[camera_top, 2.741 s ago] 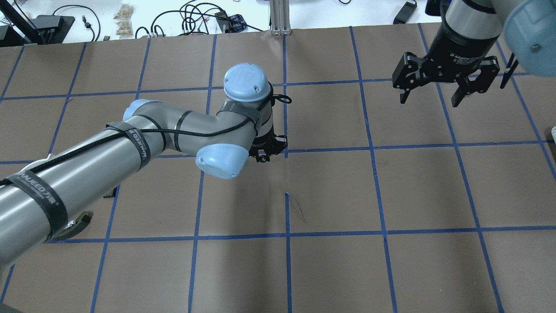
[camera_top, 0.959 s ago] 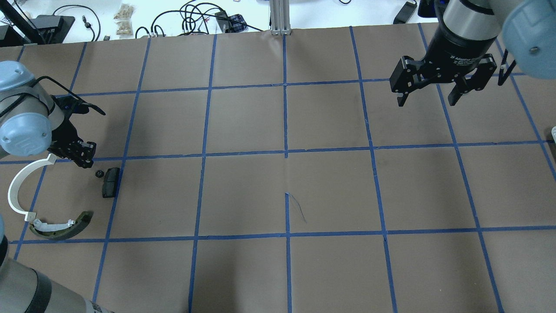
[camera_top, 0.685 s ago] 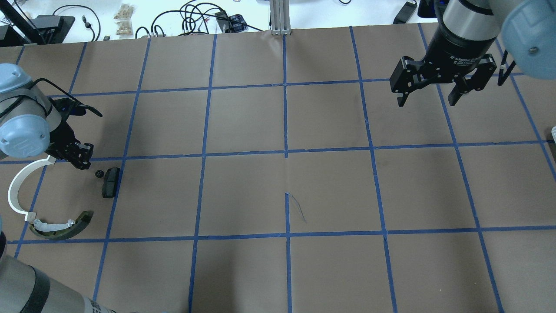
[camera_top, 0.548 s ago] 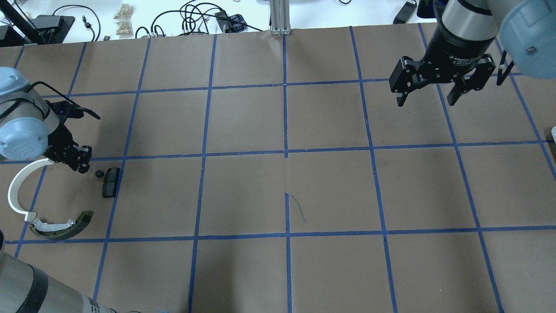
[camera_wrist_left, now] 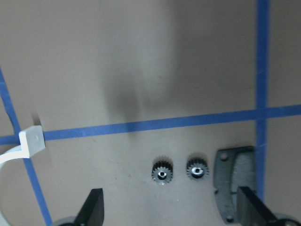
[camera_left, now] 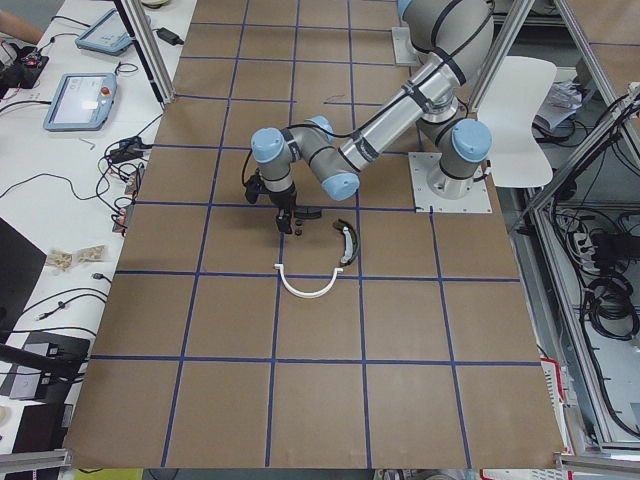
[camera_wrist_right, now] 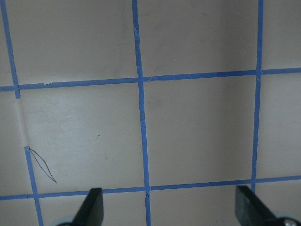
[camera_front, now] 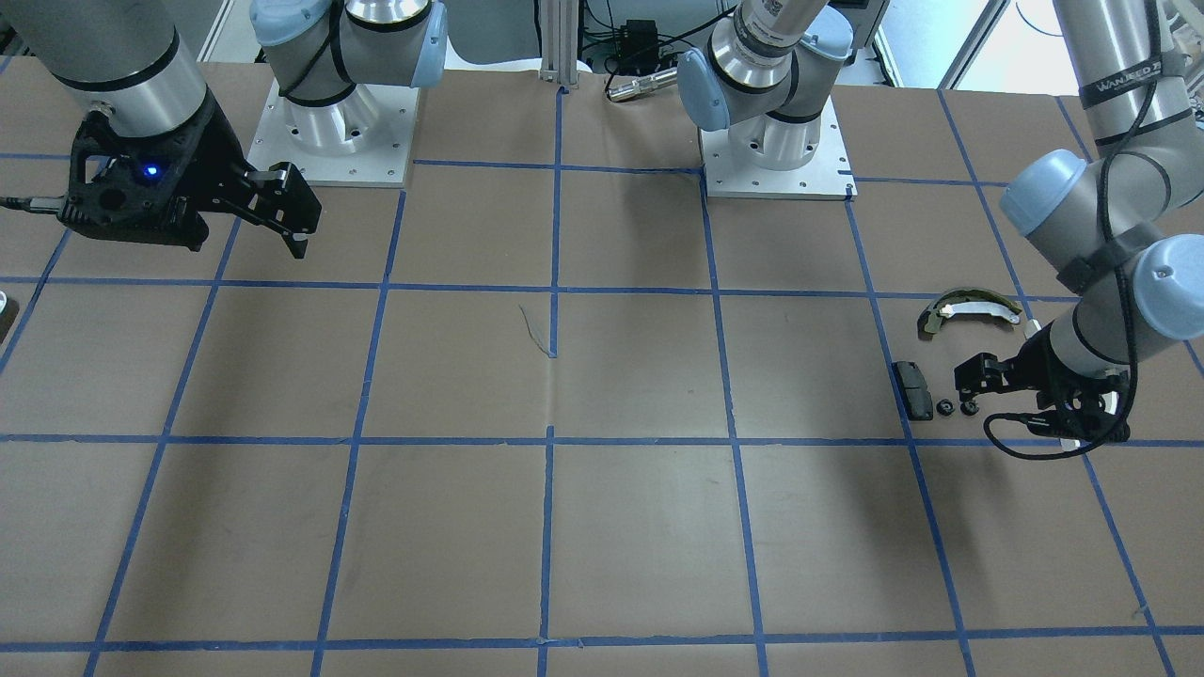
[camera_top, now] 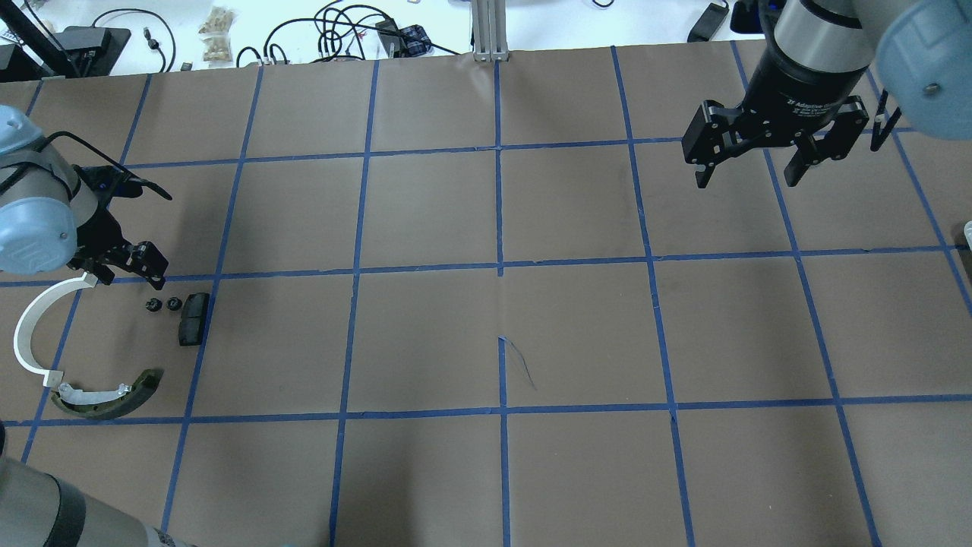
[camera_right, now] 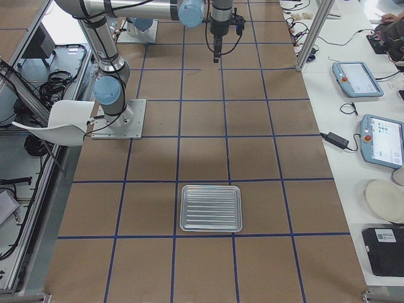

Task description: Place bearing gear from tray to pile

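Two small dark bearing gears lie side by side on the brown table: one (camera_top: 154, 305) just below my left gripper (camera_top: 130, 267), the other (camera_top: 174, 305) next to the black pad (camera_top: 194, 317). They belong to the pile with the white half-ring (camera_top: 30, 334) and the olive-and-white brake shoe (camera_top: 106, 395). My left gripper is open and empty above them; its wrist view shows both gears (camera_wrist_left: 162, 172) (camera_wrist_left: 197, 169) between the spread fingers (camera_wrist_left: 91, 209). My right gripper (camera_top: 748, 178) is open and empty at the far right. The silver tray (camera_right: 211, 207) holds nothing.
Blue tape lines divide the brown table into squares. A thin loose thread lies near the middle. Cables and boxes (camera_top: 342, 30) lie beyond the far edge. The arm bases (camera_front: 329, 122) stand at the robot's side.
My left arm swung from the table's middle to the pile. In the last half second its gripper opened, leaving a second gear beside the first, and drew back slightly. The right gripper barely moved.
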Tool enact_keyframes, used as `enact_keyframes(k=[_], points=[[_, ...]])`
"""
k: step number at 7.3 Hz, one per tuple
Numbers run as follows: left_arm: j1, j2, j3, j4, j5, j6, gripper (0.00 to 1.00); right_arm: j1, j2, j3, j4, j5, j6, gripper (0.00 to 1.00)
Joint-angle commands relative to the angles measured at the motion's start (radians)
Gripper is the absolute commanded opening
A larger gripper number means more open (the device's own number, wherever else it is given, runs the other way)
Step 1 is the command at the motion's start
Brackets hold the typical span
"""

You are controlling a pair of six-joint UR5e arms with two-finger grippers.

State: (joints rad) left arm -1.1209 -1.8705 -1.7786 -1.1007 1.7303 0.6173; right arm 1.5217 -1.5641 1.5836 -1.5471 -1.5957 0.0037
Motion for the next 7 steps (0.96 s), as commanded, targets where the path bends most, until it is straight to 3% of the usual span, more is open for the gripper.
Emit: enact_keyframes(k=[1, 2, 4, 7], points=[[-0.146, 0.089, 0.108, -0.207, 0.000, -0.154, 0.95, 0.000, -0.001, 0.006, 0.001, -0.003, 0.004, 1.00], [-0.211, 0.121, 0.149, -0.299, -0.055, -0.330, 0.95, 0.000, -0.001, 0.004, 0.002, -0.004, 0.004, 1.00], [-0.391, 0.177, 0.226, -0.353, -0.095, -0.564, 1.00, 0.000, -0.001, -0.002, 0.002, -0.004, 0.004, 1.00], [-0.517, 0.270, 0.268, -0.393, -0.109, -0.605, 1.00, -0.002, -0.017, 0.010, 0.005, -0.003, 0.005, 1.00]])
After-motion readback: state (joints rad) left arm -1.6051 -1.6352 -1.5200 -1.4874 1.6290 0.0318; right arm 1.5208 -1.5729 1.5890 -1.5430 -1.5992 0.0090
